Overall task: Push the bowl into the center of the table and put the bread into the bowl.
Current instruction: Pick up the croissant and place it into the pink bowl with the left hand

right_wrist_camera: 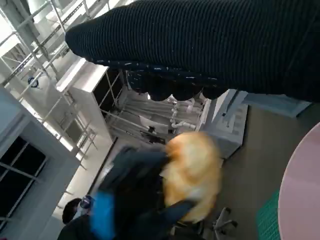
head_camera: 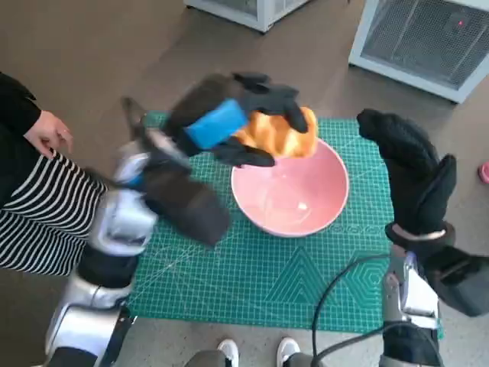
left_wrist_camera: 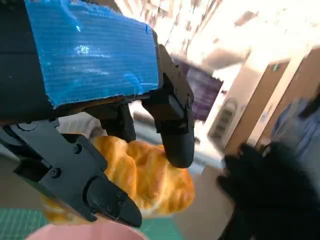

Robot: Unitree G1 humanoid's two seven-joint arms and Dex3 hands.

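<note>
The pink bowl (head_camera: 290, 195) already sat about mid-table (head_camera: 252, 283), and the left hand (head_camera: 229, 126) gripped the bread (head_camera: 279, 134) above its far rim, not yet dropped in, while the right hand (head_camera: 412, 176) hung empty, fingers apart, beside it.

Golden bread (head_camera: 281, 132) (held aloft) above the pink bowl's (head_camera: 328, 202) far rim.
</note>
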